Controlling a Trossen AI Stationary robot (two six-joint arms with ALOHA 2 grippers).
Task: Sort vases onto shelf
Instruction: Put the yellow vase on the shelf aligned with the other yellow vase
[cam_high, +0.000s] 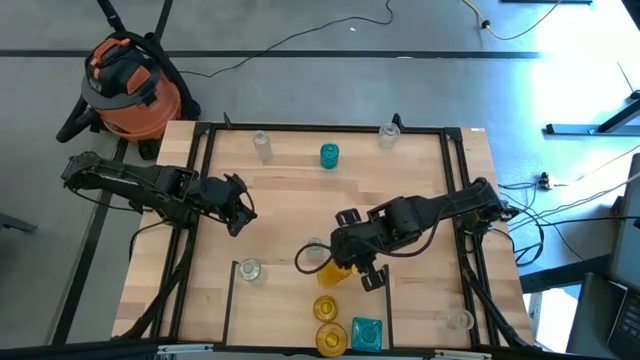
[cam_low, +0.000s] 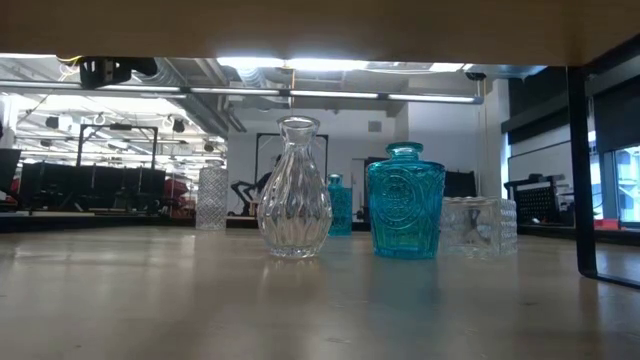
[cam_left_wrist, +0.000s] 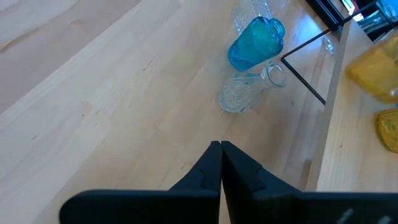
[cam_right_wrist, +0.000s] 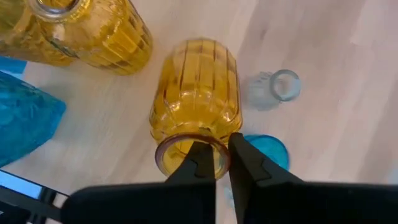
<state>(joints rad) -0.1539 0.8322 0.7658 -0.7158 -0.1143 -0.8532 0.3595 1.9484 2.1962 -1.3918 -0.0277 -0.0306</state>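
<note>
Vases stand scattered over the pale wood table top and on the shelf, a smaller board raised above it at the front middle, with dark metal supports at its sides. The left arm reaches in from the left edge; its tool (cam_high: 240, 208) hangs over bare wood near the middle left, fingers (cam_left_wrist: 214, 163) pressed together on nothing. The right arm comes in from the right edge, and its tool (cam_high: 345, 262) sits over the near middle. In the right wrist view its fingers (cam_right_wrist: 200, 158) are clamped on the rim of an amber vase (cam_right_wrist: 196, 102), one finger inside the mouth and one outside.

Just nearer the front edge stand another amber vase (cam_high: 327, 306) and a third (cam_high: 331, 338), with a square teal vase (cam_high: 366, 333) beside the third. A clear vase (cam_high: 249, 270) stands near the front left, and another clear vase (cam_high: 458, 320) near the front right corner. Along the far edge stand a clear vase (cam_high: 262, 145), a teal vase (cam_high: 329, 155) and a clear vase (cam_high: 388, 134) at the far right. A clear vase (cam_high: 316, 250) stands just left of the right tool.
</note>
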